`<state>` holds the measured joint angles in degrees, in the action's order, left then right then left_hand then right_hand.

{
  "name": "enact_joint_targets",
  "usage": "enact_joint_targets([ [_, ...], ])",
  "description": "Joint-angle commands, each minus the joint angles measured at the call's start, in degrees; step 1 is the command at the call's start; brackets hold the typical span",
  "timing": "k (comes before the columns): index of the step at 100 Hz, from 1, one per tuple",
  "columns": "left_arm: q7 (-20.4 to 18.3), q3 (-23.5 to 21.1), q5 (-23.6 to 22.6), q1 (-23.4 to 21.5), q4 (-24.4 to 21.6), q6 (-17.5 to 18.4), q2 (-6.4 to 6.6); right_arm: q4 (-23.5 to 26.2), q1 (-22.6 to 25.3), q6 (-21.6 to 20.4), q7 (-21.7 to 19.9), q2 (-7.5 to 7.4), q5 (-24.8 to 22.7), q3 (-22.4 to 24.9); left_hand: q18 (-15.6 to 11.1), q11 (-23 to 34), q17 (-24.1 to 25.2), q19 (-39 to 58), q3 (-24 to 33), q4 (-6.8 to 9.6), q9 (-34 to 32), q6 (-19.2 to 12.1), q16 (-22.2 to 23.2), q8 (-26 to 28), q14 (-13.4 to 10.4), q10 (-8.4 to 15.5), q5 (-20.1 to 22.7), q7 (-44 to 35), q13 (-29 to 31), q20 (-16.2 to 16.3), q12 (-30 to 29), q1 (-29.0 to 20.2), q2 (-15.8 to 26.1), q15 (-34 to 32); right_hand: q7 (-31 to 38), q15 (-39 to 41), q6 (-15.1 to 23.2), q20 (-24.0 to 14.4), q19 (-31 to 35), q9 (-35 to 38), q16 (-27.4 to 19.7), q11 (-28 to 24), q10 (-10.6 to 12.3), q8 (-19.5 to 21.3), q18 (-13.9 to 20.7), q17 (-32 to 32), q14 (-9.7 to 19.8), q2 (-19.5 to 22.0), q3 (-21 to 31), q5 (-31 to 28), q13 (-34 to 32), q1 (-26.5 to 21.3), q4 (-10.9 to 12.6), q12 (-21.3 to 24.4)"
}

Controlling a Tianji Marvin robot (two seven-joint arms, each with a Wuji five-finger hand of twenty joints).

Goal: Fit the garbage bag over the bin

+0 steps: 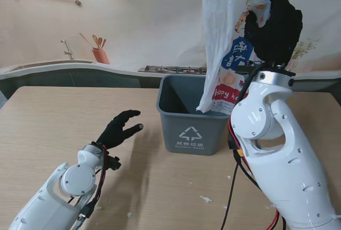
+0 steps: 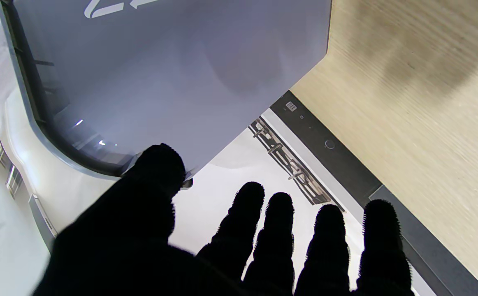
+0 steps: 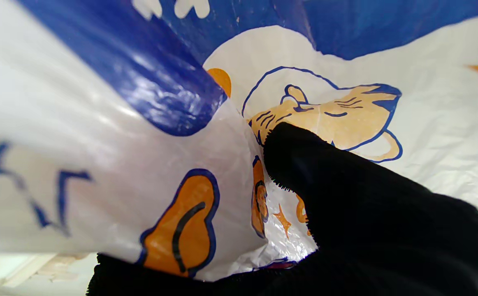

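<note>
A grey plastic bin (image 1: 189, 117) with a white recycling mark stands upright in the middle of the wooden table. My right hand (image 1: 275, 23) is raised high above the bin's right side and is shut on a white garbage bag (image 1: 226, 43) printed in blue and orange. The bag hangs down from it, and its lower end dips inside the bin's right rim. The right wrist view is filled by the bag (image 3: 140, 123) pinched under a black finger (image 3: 305, 164). My left hand (image 1: 120, 128) hovers open to the left of the bin, fingers spread toward the bin wall (image 2: 173, 74).
The wooden table (image 1: 64, 134) stretches out left of the bin, with small white scraps (image 1: 205, 199) nearer to me. A kitchen backdrop with a sink and an orange utensil pot (image 1: 100, 54) lies beyond the far edge. Red and black cables (image 1: 237, 177) hang along my right arm.
</note>
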<state>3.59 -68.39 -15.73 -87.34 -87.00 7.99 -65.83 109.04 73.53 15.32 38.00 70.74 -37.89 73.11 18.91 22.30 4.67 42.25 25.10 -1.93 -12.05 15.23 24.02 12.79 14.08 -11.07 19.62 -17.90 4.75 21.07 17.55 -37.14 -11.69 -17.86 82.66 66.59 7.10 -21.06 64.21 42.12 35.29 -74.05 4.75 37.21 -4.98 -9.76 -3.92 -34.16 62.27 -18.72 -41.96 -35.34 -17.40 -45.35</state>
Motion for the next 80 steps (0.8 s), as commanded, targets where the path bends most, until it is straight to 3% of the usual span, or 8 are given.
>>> enact_joint_targets([
  [1,-0.7,-0.1,0.1,-0.3,-0.5,0.0,-0.23,-0.7,-0.5,-0.4,-0.3,1.37,0.1,-1.1,-0.1,-0.3,0.4,-0.9,-0.7,-0.44,0.2,0.1,-1.0,-0.3,-1.4,-0.9,0.8,1.1,0.2,-0.7,-0.3,0.1,0.6,0.7,1.7,1.1,1.3,-0.9,1.8,-0.8,0.7,-2.2,2.2,1.4,2.3,1.2,2.3,2.3,-0.5,2.0,1.0,-1.7,1.2,-0.8],
  [18,-0.5,-0.4,0.2,-0.5,-0.5,0.0,-0.27,-3.3,-2.5,-4.3,2.0,1.72,-0.2,-3.3,-0.1,-0.3,0.4,-0.9,-0.7,-0.43,0.2,0.1,-1.0,-0.3,-1.4,-0.9,0.8,1.0,0.2,-0.7,-0.3,0.0,0.5,0.8,1.5,0.9,1.4,-0.8,1.5,-1.3,0.7,-1.9,2.5,2.1,2.6,1.3,2.9,2.9,-1.1,2.7,1.4,-2.0,1.3,-1.2],
  [50,-0.8,-0.5,0.3,-0.5,-0.4,0.1,-0.22,-6.9,-4.8,-5.5,6.7,3.07,0.2,-7.6,-0.1,-0.3,0.4,-0.9,-0.7,-0.45,0.2,0.0,-1.0,-0.3,-1.5,-0.9,0.8,1.0,0.2,-0.7,-0.3,0.1,0.5,0.7,1.4,1.4,0.6,-1.0,1.7,-2.5,1.2,-1.7,2.2,3.5,3.0,2.1,2.7,4.5,-3.6,4.2,2.8,-3.4,1.8,-2.5],
  [80,-0.7,-0.6,0.4,-0.3,-0.3,0.2,-0.25,-13.5,-6.9,-7.9,11.4,3.83,-1.6,-11.2,-0.1,-0.4,0.4,-0.9,-0.7,-0.44,0.1,0.1,-1.0,-0.3,-1.6,-0.9,1.0,1.0,0.2,-0.7,-0.4,0.0,0.5,0.7,1.5,2.1,-0.3,-1.2,2.3,-3.0,1.8,-1.7,1.3,4.2,2.8,3.0,2.2,4.7,-4.6,4.3,3.7,-4.7,2.3,-3.5],
])
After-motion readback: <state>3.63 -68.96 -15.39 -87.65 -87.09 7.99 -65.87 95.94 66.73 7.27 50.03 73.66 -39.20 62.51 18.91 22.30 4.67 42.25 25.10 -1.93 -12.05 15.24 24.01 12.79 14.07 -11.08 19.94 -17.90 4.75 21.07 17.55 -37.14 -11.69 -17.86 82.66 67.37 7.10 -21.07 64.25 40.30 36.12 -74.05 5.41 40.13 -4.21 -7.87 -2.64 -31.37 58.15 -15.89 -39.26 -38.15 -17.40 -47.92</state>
